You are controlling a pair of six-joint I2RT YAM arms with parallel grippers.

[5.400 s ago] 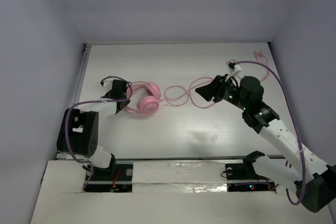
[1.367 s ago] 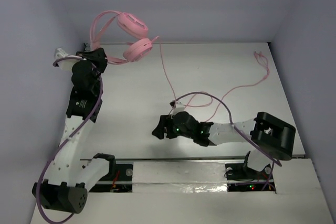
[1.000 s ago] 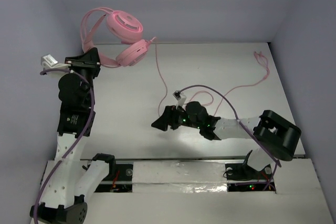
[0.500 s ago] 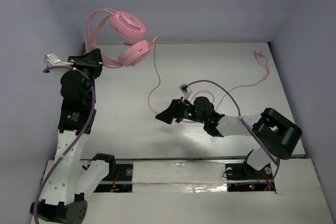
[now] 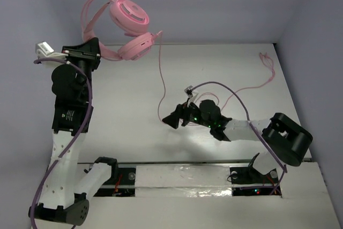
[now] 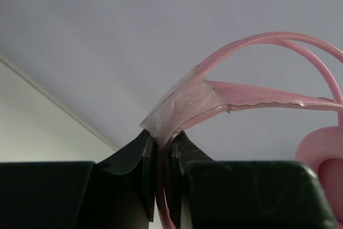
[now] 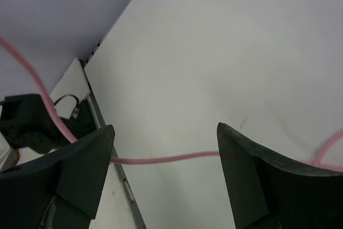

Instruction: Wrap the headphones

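Aloft at 11 o'clock: pink padded over-ear headphones, headband pinched tight in left claw. The right claw gapes empty astride the thin pink cord. Best approach, as judged: close gently, loop without tugging.

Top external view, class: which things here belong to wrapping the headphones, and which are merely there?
Belong to the job:
- headphones, held up by the headband in the shut left gripper
- their thin pink cord, running between the fingers of the open right gripper

Merely there:
- purple robot cables
- white table
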